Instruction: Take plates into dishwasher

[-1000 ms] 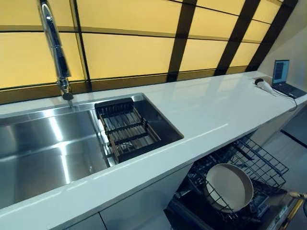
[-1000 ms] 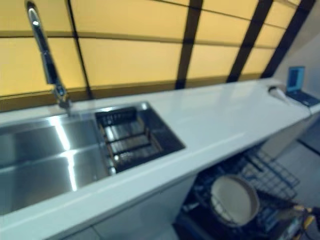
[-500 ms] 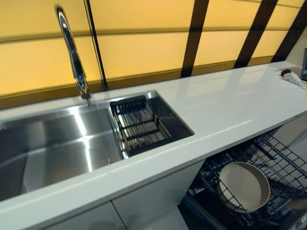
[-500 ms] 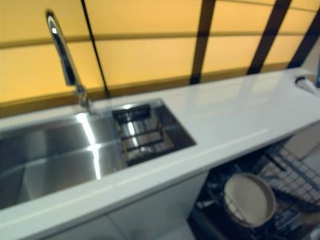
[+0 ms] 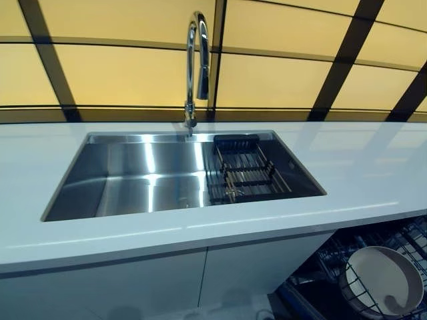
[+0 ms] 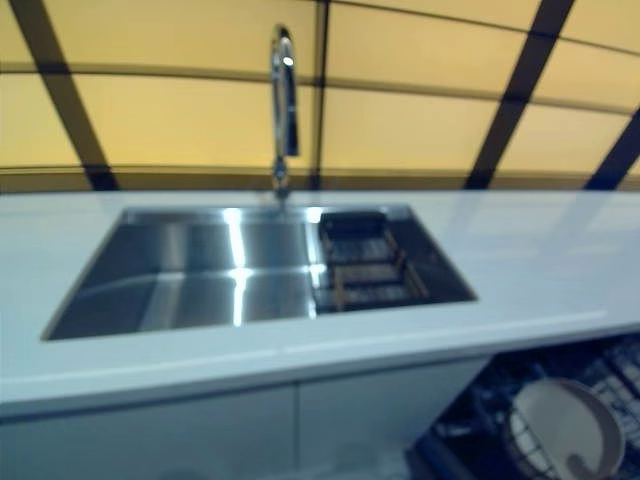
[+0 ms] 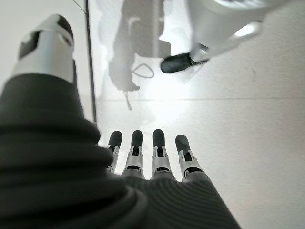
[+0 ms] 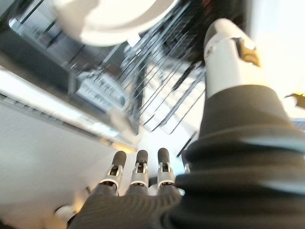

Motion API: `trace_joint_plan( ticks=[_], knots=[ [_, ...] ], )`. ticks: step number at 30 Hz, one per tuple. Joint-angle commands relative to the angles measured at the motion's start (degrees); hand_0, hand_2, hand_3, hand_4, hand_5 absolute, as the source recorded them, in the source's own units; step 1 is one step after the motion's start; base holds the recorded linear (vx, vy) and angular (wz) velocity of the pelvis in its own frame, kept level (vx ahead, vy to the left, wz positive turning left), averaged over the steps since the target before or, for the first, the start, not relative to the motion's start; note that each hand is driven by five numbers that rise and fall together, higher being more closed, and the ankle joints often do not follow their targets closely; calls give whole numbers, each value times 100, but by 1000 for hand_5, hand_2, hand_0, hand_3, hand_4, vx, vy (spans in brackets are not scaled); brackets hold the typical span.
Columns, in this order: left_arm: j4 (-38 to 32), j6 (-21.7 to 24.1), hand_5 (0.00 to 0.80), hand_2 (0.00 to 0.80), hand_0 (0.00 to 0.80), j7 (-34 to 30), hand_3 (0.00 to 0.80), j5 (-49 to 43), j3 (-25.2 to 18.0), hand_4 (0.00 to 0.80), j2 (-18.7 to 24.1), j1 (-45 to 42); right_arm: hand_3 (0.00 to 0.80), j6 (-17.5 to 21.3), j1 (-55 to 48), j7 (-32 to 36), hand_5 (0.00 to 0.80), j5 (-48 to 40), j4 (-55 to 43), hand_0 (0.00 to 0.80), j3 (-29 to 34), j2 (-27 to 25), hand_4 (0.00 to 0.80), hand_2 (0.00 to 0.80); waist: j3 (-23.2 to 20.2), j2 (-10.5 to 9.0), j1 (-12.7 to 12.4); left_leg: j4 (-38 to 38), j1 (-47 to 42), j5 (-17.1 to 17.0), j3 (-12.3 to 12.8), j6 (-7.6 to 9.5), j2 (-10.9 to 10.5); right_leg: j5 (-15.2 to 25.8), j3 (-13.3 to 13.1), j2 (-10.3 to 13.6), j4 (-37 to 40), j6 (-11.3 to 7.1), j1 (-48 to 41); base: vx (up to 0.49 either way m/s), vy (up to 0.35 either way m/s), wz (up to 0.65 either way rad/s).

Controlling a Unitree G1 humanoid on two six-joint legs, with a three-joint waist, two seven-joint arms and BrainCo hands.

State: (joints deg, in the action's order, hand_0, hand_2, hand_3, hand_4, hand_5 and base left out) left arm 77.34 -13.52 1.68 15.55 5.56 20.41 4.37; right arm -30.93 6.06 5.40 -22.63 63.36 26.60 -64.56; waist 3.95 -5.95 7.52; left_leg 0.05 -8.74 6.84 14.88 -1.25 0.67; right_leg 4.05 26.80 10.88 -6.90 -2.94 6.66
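Observation:
A cream round plate [image 5: 381, 280] stands on edge in the dark wire dishwasher rack [image 5: 331, 255], low at the right under the counter. The right wrist view shows the same plate [image 8: 109, 19] and the rack [image 8: 157, 90] past my right hand [image 8: 139, 174], whose fingers are straight and hold nothing. My left hand [image 7: 159, 155] shows only in its wrist view, fingers straight over pale floor, also empty. Neither hand appears in the eye views.
A steel sink [image 5: 140, 180] is set in the white counter [image 5: 360, 180], with a black slatted drain rack [image 5: 243, 170] in its right end and a tall chrome faucet [image 5: 197, 60] behind. Yellow panels with dark bars back the counter. White cabinet doors [image 5: 133, 287] stand below.
The camera has swung left: the sink now sits in the middle of the view, and the laptop at the counter's far right has left it. The plate stays in the rack.

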Motion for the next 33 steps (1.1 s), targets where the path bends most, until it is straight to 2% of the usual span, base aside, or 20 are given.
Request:
trace_joint_plan(
  ticks=[1, 3, 4, 6, 8, 9, 10, 11, 12, 13, 15, 16, 19, 20, 22, 23, 24, 25, 26, 33],
  knots=[
    [-11, -61, 0, 0, 0, 77, 0, 2, 110, 0, 11, 276, 0, -8, 309, -147, 0, 196, -207, 0, -328, -149, 0, 0, 233, -160, 9, -68, -773, 335, -20, -29, -229, 1591, -210, -116, 741, -908, 796, -230, -16, -3],
    [-5, -73, 0, 0, 0, 25, 0, -88, 144, 0, 49, 270, 0, 64, 141, -200, 0, 102, -407, 0, -270, -14, 0, 0, 380, -188, 134, -129, -760, 141, -11, -52, -116, 1738, -520, 48, 822, -986, 951, -264, -49, 5],
    [1, -102, 0, 0, 0, 25, 0, -145, 176, 0, 45, 269, 0, 114, 6, -187, 0, 119, -490, 0, -224, 75, 0, 0, 446, -137, 181, -193, -754, 66, -42, -29, -12, 1733, -841, 5, 692, -991, 977, -261, -63, -7],
    [34, -255, 0, 0, 0, -113, 0, -425, 232, 0, 92, 270, 0, 14, -291, -132, 0, 9, -700, 0, -47, 186, 0, 0, 462, -187, 290, -292, -645, -109, -116, 33, 34, 1756, -1395, 4, 366, -982, 951, -298, -94, -6],
    [135, -439, 0, 0, 0, -294, 0, -607, 309, 0, 124, 260, 0, -134, -421, 140, 0, -152, -788, 0, 10, 263, 0, 0, 407, -189, 250, -322, -493, -211, 19, 44, 127, 1618, -1553, 7, -37, -946, 683, -381, -108, -2],
    [171, -486, 0, 0, 0, -327, 0, -627, 315, 0, 134, 248, 0, -238, -443, 320, 0, -141, -768, 0, -23, 332, 0, 0, 370, -173, 207, -313, -391, -272, 128, 48, 180, 1441, -1583, -8, -246, -892, 553, -572, -115, -10],
    [219, -562, 0, 0, 0, -325, 0, -580, 295, 0, 138, 247, 0, -491, -420, 762, 0, 312, -582, 0, -227, 541, 0, 0, 299, -105, 108, -260, -183, -360, 302, 81, 278, 1057, -1565, 32, -616, -767, 311, -542, -99, -16],
    [229, -596, 0, 0, 0, -317, 0, -547, 277, 0, 139, 257, 0, -448, -382, 936, 0, 529, -435, 0, -316, 603, 0, 0, 271, -84, 65, -233, -109, -387, 350, 97, 300, 916, -1577, 46, -743, -713, 262, -574, -107, -23],
    [271, -654, 0, 0, 0, -282, 0, -457, 240, 0, 123, 256, 0, -84, -330, 1080, 0, 803, 9, 0, -626, 844, 0, 0, 218, 20, -74, -187, 22, -433, 438, 150, 356, 530, -1588, 91, -950, -631, -84, -300, -67, -20],
    [272, -659, 0, 0, 0, -280, 0, -457, 230, 0, 125, 254, 0, -37, -304, 1095, 0, 821, 67, 0, -662, 862, 0, 0, 206, 22, -86, -177, 54, -457, 451, 151, 363, 535, -1589, 96, -949, -617, -96, -292, -90, -39],
    [332, -634, 0, 0, 0, -298, 0, -500, 107, 0, 118, 188, 0, 170, -132, 1151, 0, 1029, 569, 0, -934, 1237, 0, 0, 135, 95, -318, -117, 170, -497, 446, 157, 422, 405, -1661, 319, -1108, -664, -475, -251, -179, -76],
    [336, -632, 0, 0, 0, -307, 0, -520, 87, 0, 127, 178, 0, 160, -103, 1127, 0, 1020, 609, 0, -953, 1289, 0, 0, 105, 106, -360, -99, 225, -529, 450, 145, 450, 445, -1656, 342, -1040, -662, -526, -244, -249, -99],
    [387, -556, 0, 0, 0, -246, 0, -572, -45, 0, 207, 130, 0, 220, 62, 937, 0, 988, 771, 0, -1045, 1521, 0, 0, 50, 72, -564, -1, 355, -553, 536, 74, 576, 649, -1585, 728, -742, -798, -840, -191, -277, -93],
    [346, -575, 0, 0, 0, -208, 0, -545, -43, 0, 256, 126, 0, 189, 108, 835, 0, 901, 702, 0, -1065, 1510, 0, 0, 54, 57, -564, 129, 385, -510, 533, 66, 620, 637, -1635, 749, -652, -820, -836, -149, -261, -47],
    [328, -573, 0, 0, 0, -176, 0, -583, -41, 0, 304, 152, 0, 167, 113, 689, 0, 764, 612, 0, -1076, 1470, 0, 0, 77, 43, -524, 347, 465, -413, 463, 87, 676, 539, -1771, 675, -691, -807, -722, -82, -199, -2],
    [306, -574, 0, 0, 0, -124, 0, -624, -48, 0, 337, 188, 0, 188, 86, 560, 0, 651, 525, 0, -1070, 1450, 0, 0, 102, 28, -511, 543, 569, -404, 479, 96, 759, 319, -1808, 606, -675, -777, -727, -235, -342, -12],
    [215, -602, 0, 0, 0, 46, 0, -520, -24, 0, 378, 326, 0, 189, 65, 468, 0, 490, 368, 0, -1059, 1454, 0, 0, 167, -56, -522, 980, 877, -309, 526, 98, 926, 86, -1739, 524, -665, -720, -697, -259, -327, -16],
    [189, -610, 0, 0, 0, 92, 0, -489, -36, 0, 388, 371, 0, 207, 71, 478, 0, 456, 362, 0, -1054, 1458, 0, 0, 191, -77, -523, 1019, 923, -293, 532, 93, 958, 89, -1726, 516, -677, -719, -666, -308, -362, -15],
    [157, -617, 0, 0, 0, 140, 0, -485, -61, 0, 425, 487, 0, 310, 56, 516, 0, 353, 388, 0, -1070, 1435, 0, 0, 245, -123, -515, 1087, 967, -256, 584, 82, 1033, -137, -1672, 428, -583, -733, -729, -175, -228, -10],
    [151, -485, 0, 0, 0, 103, 0, -559, 27, 0, 412, 664, 0, 279, -76, 899, 0, 209, 652, 0, -1017, 1415, 0, 0, 281, -230, -439, 817, 890, -429, 642, 21, 1119, -271, -1578, 182, -259, -783, -784, -137, -178, -2]
  ],
)
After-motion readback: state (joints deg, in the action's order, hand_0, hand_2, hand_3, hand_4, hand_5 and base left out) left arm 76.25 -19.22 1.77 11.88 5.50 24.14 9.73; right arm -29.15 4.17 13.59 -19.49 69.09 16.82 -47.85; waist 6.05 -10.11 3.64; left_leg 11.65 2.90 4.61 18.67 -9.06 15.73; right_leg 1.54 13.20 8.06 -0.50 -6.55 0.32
